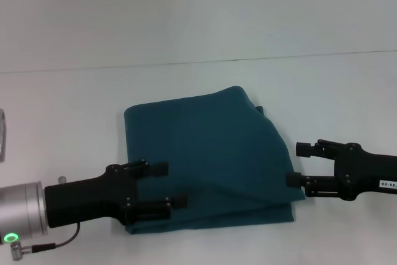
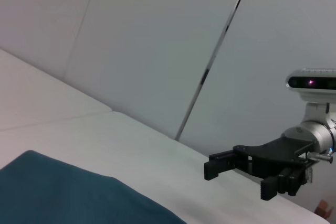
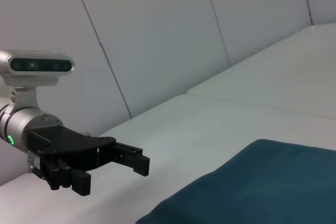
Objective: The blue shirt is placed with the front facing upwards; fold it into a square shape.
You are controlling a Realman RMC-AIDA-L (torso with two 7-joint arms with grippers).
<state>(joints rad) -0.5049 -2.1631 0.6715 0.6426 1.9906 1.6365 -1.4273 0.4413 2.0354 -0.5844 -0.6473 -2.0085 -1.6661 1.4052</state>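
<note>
The left gripper point(image 1: 166, 185) reaches in level from the near left edge of the surface point(image 1: 62, 116), its black body ahead of a silver wrist with a green light. Its fingers point(image 1: 158, 169) are released and spread, holding nothing, one over the near left part of the blue shirt point(image 1: 205, 153) and the other over its near left corner. The right gripper point(image 1: 298, 164) comes in level from the right edge, fingers point(image 1: 305, 149) likewise parted and empty, their tips just beside the shirt's right edge; whether the lower one touches the cloth cannot be told.

The blue shirt lies in the middle of the surface, folded into a rough four-sided block, plain teal cloth on top, with layered edges showing along its near right side and a small flap sticking out at its far right corner.

Bare white surface lies open around the shirt on all sides, widest toward the far edge, where a second white tabletop joins it. A clear object point(image 1: 2, 134) is cut off at the left edge.
</note>
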